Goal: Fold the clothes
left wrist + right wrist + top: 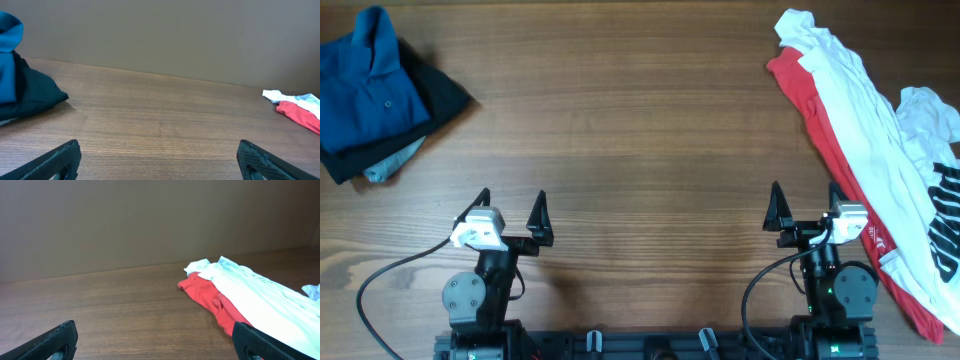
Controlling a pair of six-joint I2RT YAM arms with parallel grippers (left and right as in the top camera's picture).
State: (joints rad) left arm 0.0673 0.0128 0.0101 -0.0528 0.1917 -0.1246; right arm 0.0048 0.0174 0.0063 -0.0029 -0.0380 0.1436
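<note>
While left pincer (511,196) and right pincer (805,190) gape, the clothes (860,110) lie untouched.

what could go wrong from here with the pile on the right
1. The crumpled white T-shirt with black print lies over the red fabric shirt, so the open right gripper may pinch both layers and drag them together.
2. The pile's near end lies beside the right arm's base, where cloth could snag as the arm swings.
</note>
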